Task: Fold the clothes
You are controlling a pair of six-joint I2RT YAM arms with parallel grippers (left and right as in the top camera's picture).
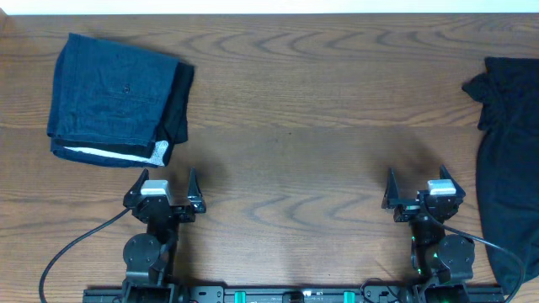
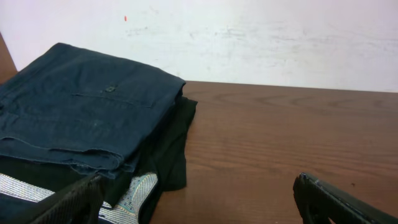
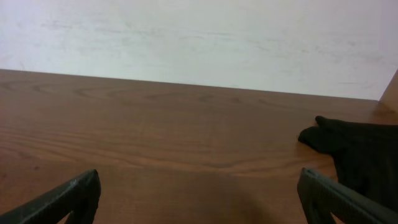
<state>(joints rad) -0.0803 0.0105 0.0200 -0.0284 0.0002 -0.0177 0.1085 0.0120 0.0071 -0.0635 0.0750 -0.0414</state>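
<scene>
Wooden table [image 1: 286, 109] fills the overhead frame, its middle bare, which we judge is the working room for folding. The black shirt [image 1: 509, 151] lies rumpled along the right edge, partly cut off by the frame, unfolded and untouched. A folded dark-blue garment [image 1: 109, 97] sits upper left, likely set aside out of the way. Left gripper [image 1: 167, 181] and right gripper [image 1: 417, 178] are parked at the lower edge, jaws spread wide, holding nothing; the right is nearer the shirt.

Folded dark-blue garment [image 1: 114, 97] sitting on the wooden table [image 1: 286, 160], far-left corner. White edge [image 1: 105, 154] pokes out toward the table's front
</scene>
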